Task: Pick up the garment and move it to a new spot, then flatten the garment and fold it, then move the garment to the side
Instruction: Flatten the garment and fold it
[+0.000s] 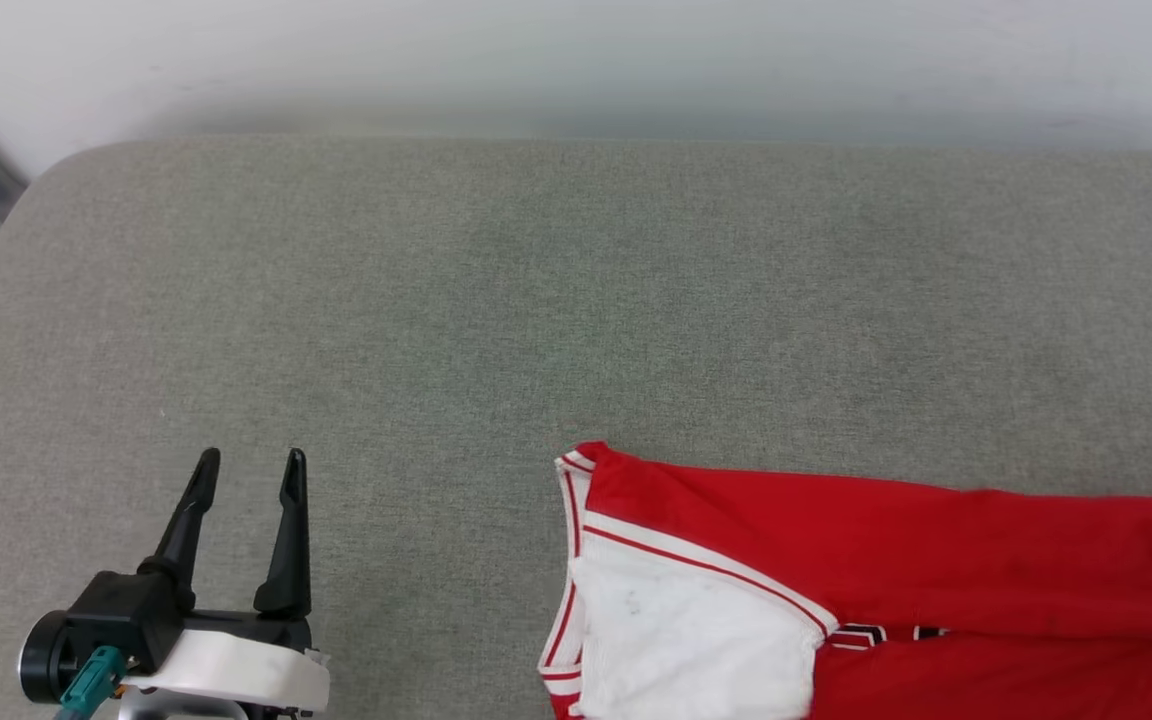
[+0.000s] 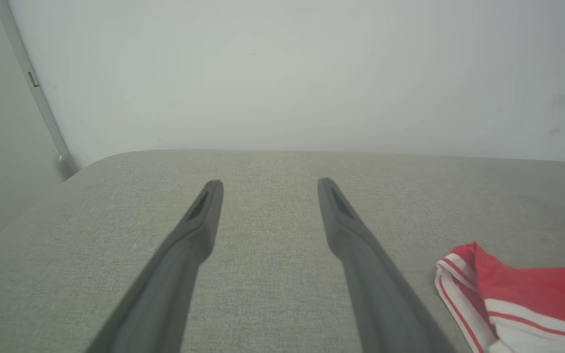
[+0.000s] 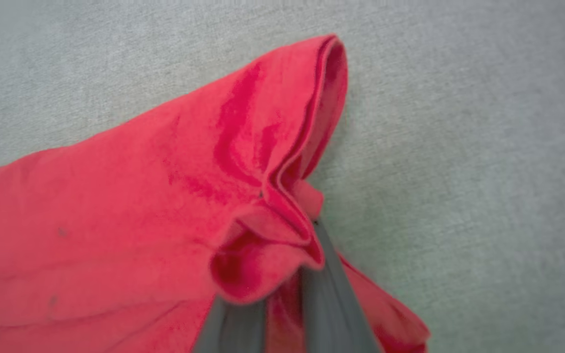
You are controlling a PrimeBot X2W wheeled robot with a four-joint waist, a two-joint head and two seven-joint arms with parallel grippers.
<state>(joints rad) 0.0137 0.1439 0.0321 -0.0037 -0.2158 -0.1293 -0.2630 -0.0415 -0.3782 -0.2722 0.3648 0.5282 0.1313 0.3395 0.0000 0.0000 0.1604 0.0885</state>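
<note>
Head high, wrists low — garment (image 1: 836,560) shared

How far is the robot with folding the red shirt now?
Apparently done: the garment lies as a narrow band, white sleeve over the red, so partly folded. In hand: the fingers of the right gripper are shut on a red edge. Left: folding the red end over, then moving it aside; the left gripper hangs open over the cushion.

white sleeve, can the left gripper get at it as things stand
Probably yes: the left gripper stands open over the cushion, and the sleeve lies to its right on the same surface, with nothing between them.
</note>
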